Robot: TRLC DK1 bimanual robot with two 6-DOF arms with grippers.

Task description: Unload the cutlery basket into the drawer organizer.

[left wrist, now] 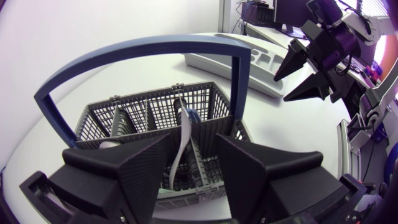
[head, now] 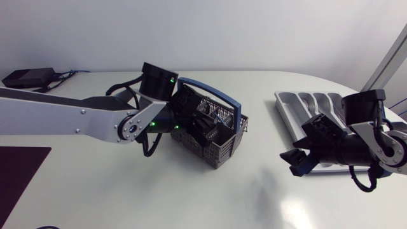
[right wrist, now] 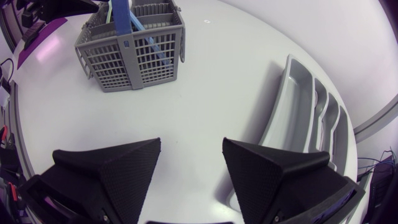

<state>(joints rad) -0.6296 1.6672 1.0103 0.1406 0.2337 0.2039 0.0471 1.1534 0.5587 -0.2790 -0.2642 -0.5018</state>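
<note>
Two black grippers hang over a white worktop. The left gripper sits low over a grey mesh plastic cutlery basket with a blue arched handle, near the worktop's middle. Its fingers are spread apart. Seen from the left wrist, a white utensil handle stands upright in a basket compartment, in line with the gap between them. The right gripper, fingers also wide and holding nothing, hovers just beside a grey plastic drawer organizer with long compartments, well apart from the basket.
</note>
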